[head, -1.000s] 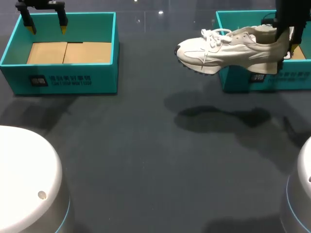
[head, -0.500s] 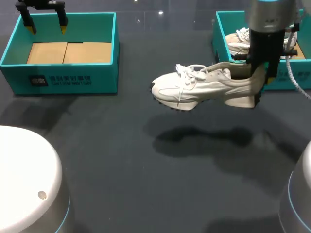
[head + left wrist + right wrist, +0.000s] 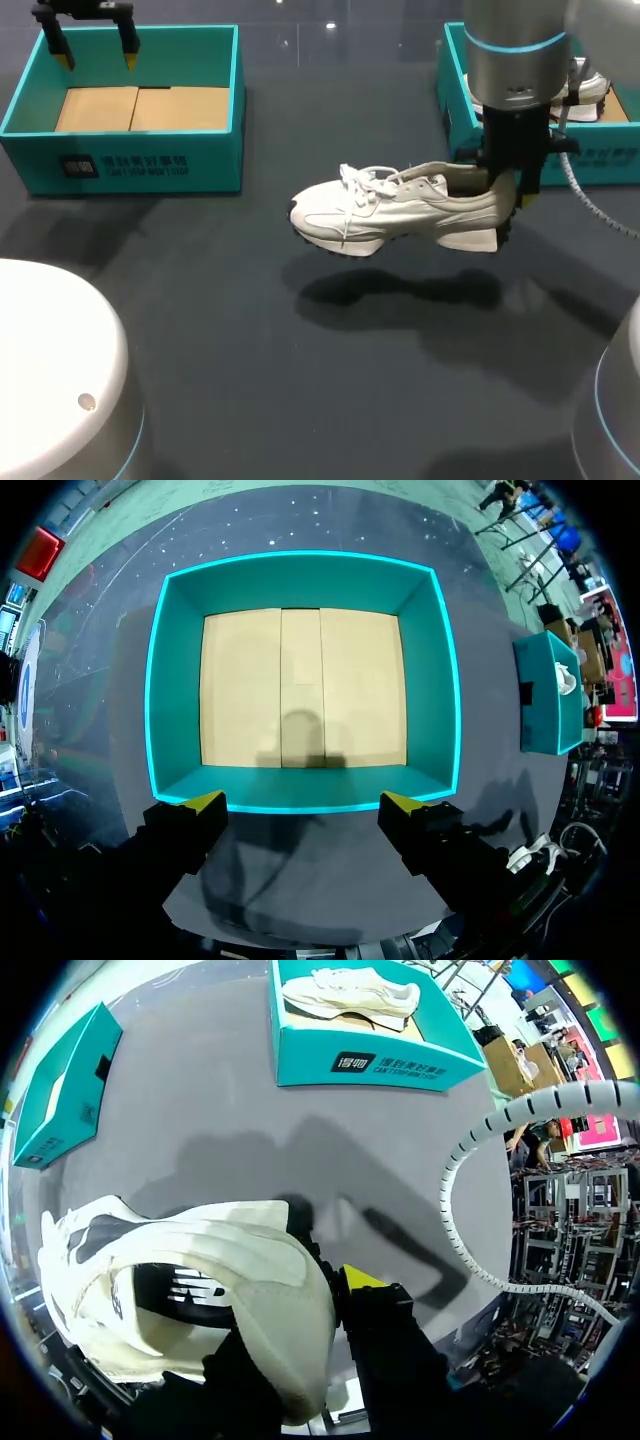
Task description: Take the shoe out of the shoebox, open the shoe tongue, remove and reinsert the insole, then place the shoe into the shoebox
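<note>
A white sneaker (image 3: 390, 208) hangs level above the middle of the dark table, toe pointing left. My right gripper (image 3: 508, 194) is shut on the heel collar, one finger inside the shoe and one behind the heel. The right wrist view shows the heel (image 3: 210, 1290) pinched, with one yellow fingertip (image 3: 365, 1280) outside it. The teal shoebox (image 3: 540, 160) it came from stands at the back right and holds a second white shoe (image 3: 588, 84). My left gripper (image 3: 92, 45) hovers open high above the near side of the empty left teal box (image 3: 130, 165). In its own view, my left gripper (image 3: 302, 802) holds nothing.
The left box (image 3: 300, 562) has a bare cardboard floor. In the right wrist view the right box (image 3: 370, 1060) lies ahead of the held shoe and the left box (image 3: 60, 1085) off to the side. Bare table (image 3: 220, 330) lies beneath the shoe.
My right arm has carried the shoe out from the right box, leftward and lower, toward the table's middle. The left arm has not moved.
</note>
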`<state>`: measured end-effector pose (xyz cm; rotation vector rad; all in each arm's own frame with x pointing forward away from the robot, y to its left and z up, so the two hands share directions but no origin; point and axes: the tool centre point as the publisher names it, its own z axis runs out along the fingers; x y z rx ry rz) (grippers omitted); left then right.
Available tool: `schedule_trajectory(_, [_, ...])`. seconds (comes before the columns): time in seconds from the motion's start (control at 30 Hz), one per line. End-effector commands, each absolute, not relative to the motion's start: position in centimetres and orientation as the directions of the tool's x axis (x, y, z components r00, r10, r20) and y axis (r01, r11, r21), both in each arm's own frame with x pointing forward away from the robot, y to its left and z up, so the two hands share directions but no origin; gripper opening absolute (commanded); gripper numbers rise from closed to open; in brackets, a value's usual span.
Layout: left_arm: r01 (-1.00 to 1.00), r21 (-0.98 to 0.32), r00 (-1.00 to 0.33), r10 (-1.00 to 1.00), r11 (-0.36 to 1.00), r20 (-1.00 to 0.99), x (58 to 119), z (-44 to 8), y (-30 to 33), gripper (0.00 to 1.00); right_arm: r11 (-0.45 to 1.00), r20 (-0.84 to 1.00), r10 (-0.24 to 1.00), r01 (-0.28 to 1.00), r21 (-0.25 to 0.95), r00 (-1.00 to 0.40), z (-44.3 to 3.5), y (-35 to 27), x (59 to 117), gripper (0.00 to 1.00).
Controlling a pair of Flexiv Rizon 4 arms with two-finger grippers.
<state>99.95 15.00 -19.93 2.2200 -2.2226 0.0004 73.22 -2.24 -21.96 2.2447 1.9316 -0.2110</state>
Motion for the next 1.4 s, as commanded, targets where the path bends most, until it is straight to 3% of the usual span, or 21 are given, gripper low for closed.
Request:
schedule_trajectory(0.03, [-1.0, 0.0, -0.001, -1.0, 0.001, 0.0, 100.0, -19.9, 15.0, 1.0, -0.146, -0.221, 0.964, 0.989, 0.035, 0.15, -21.8, -2.0, 73.4, 0.0])
schedule_trajectory(0.5, [-1.0, 0.0, -0.001, -1.0, 0.001, 0.0, 100.0, -19.9, 15.0, 1.0, -0.1, -0.279, 0.952, 0.99, 0.1, 0.124, -24.7, -0.6, 72.9, 0.0])
schedule_trajectory(1.17, [-1.0, 0.0, -0.001, -1.0, 0.001, 0.0, 100.0, -19.9, 15.0, 1.0, -0.085, -0.229, 0.969, 0.995, 0.057, 0.096, -31.1, 4.2, 70.0, 0.0])
schedule_trajectory(1.4, [-1.0, 0.0, -0.001, -1.0, 0.001, 0.0, 100.0, -19.9, 15.0, 1.0, -0.068, -0.239, 0.968, 0.996, 0.052, 0.079, -31.3, 4.6, 69.5, 0.0])
